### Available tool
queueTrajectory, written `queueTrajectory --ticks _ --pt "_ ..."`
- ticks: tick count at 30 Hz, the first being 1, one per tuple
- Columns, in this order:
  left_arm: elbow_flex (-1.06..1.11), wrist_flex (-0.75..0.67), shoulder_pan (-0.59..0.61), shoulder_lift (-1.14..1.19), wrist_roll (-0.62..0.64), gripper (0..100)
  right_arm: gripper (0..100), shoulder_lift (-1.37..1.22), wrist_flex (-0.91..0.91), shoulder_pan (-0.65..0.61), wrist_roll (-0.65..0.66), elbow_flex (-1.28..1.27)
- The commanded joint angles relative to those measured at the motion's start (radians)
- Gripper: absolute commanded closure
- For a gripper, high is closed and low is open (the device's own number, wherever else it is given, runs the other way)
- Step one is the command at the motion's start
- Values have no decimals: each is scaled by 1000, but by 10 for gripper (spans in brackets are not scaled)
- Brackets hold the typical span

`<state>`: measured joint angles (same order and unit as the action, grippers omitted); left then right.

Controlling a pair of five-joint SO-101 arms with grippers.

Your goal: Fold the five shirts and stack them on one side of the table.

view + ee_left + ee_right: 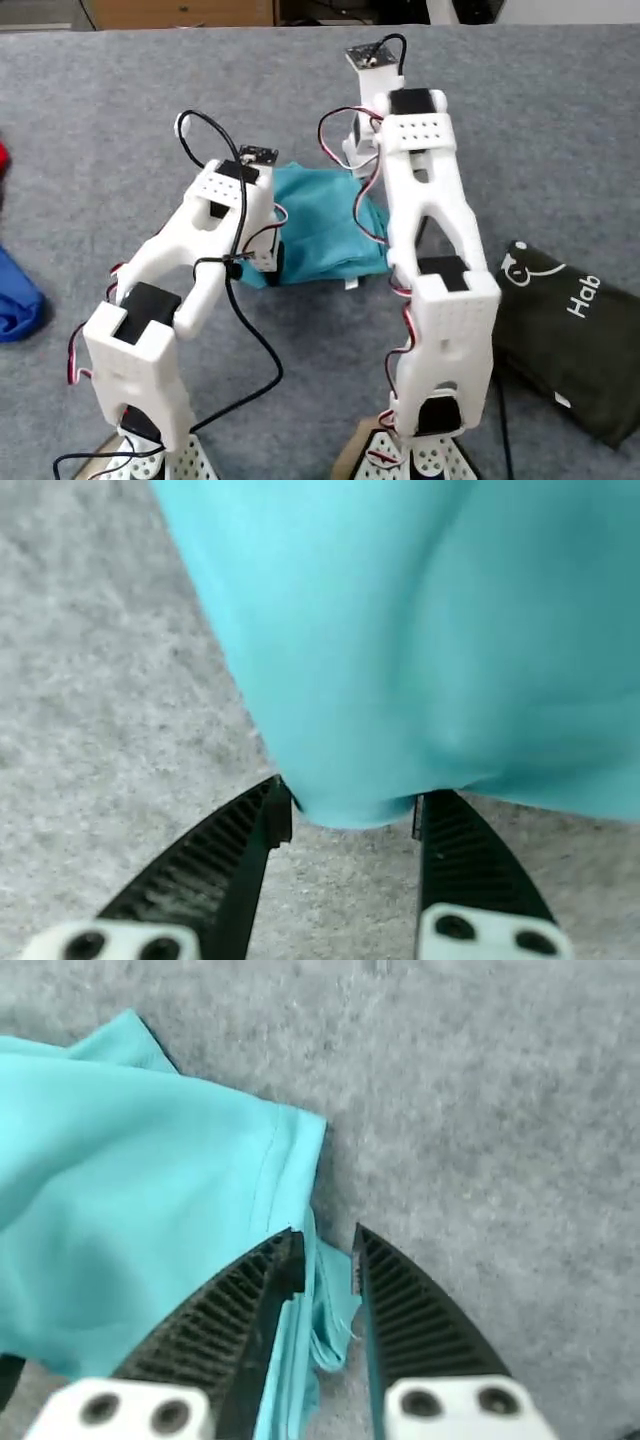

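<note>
Grey table (560,100) bears crumpled teal shirt (320,225); left tool (350,815), right tool (328,1255) both apart.

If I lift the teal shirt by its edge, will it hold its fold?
Probably not: the teal shirt looks soft and creased, so it should droop. Thin cloth, so likely light. The fuzzy table cover may drag it when pushed.

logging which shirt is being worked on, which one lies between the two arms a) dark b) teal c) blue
b, the teal shirt lies between the left arm and the right arm; the dark shirt is off to one side and the blue cloth at the opposite edge.
</note>
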<state>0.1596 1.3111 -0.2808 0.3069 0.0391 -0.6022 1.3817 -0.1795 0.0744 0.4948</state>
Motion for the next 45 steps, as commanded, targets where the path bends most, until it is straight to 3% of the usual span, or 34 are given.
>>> queueTrajectory --ticks 1,8,13,21,30,39,45 --pt "6 -15 -11 -53 12 792 904 -97 -43 -61 0 71" --pt "-21 58 6 -54 0 792 971 -395 -86 -33 -2 318" --pt "-44 91 46 -82 -58 792 966 -490 87 -28 -2 607" --pt "-170 180 104 -311 -121 767 964 -496 407 -25 -3 1036" --pt "-285 109 196 -254 -64 761 960 -397 408 41 -51 954" --pt "-462 176 224 -117 -66 760 646 -269 354 -73 -49 573" --pt "-540 97 224 -68 -69 760 634 -263 408 -84 -58 756"
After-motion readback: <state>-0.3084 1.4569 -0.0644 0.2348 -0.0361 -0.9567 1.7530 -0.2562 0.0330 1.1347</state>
